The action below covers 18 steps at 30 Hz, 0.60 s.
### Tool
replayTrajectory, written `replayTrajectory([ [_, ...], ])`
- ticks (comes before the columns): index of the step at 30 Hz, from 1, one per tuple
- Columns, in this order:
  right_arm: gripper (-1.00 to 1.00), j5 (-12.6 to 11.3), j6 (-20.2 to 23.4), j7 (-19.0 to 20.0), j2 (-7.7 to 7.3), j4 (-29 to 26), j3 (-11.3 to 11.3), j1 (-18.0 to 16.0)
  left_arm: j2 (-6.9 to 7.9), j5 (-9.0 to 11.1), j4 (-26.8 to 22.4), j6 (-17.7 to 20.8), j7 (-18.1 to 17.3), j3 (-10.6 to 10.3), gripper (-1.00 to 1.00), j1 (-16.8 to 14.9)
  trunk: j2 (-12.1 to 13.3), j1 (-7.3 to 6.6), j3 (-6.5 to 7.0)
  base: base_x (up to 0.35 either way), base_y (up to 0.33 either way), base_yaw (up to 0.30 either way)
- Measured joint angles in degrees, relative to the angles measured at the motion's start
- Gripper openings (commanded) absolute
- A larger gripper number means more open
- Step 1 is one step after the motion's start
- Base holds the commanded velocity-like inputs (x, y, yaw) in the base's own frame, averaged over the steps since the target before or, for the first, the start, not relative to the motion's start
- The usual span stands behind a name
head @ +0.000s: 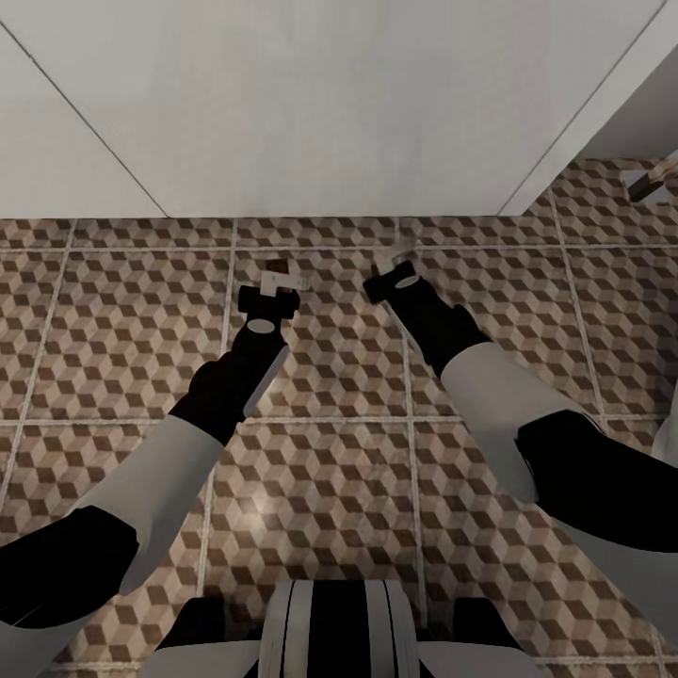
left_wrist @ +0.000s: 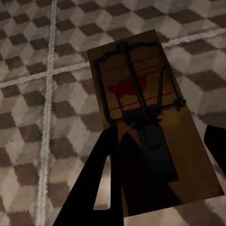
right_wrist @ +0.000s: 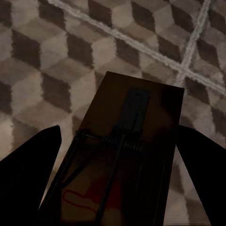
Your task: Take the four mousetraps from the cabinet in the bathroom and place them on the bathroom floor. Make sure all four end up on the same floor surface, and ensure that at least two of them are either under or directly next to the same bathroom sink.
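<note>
Just before the white cabinet, above the cube-patterned brown and beige floor tiles (head: 113,320), two flat tan-wood mousetraps are held. One board (left_wrist: 141,117) is pinched by the left gripper (left_wrist: 160,155), the other (right_wrist: 129,155) by the right gripper (right_wrist: 115,160). Each long axis runs along the fingers, away from the wrist. Both arms are judged equally near the floor.

Held item: mousetrap (left_wrist: 146,117), tan board, dark wire, red spot.
Left gripper (left_wrist: 162,155): 2 dark fingers (left_wrist: 101,179) flank the board's edges.
Background: cube-pattern bathroom floor (left_wrist: 37,56), pale grout.
</note>
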Motion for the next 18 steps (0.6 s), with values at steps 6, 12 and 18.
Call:
replayTrajectory([
  [6,-1.00,0.1,-0.6,-0.1,0.00,0.9,-0.1,0.0,0.00,0.0,-0.1,0.0,0.0,0.0,-1.00,0.2,0.0,0.00,0.00,0.000,0.000,0.000],
  [12,-1.00,0.1,-0.6,-0.3,0.00,1.1,-0.2,0.0,-0.08,0.0,-0.3,0.0,0.1,-0.3,-1.00,0.2,0.0,0.00,0.00,0.000,0.000,0.000],
  [18,-1.00,0.1,-0.6,-1.0,0.00,2.0,-0.3,0.0,-0.09,0.0,-0.2,0.0,0.1,-0.4,-1.00,0.3,0.0,0.00,0.00,0.000,0.000,0.000],
])
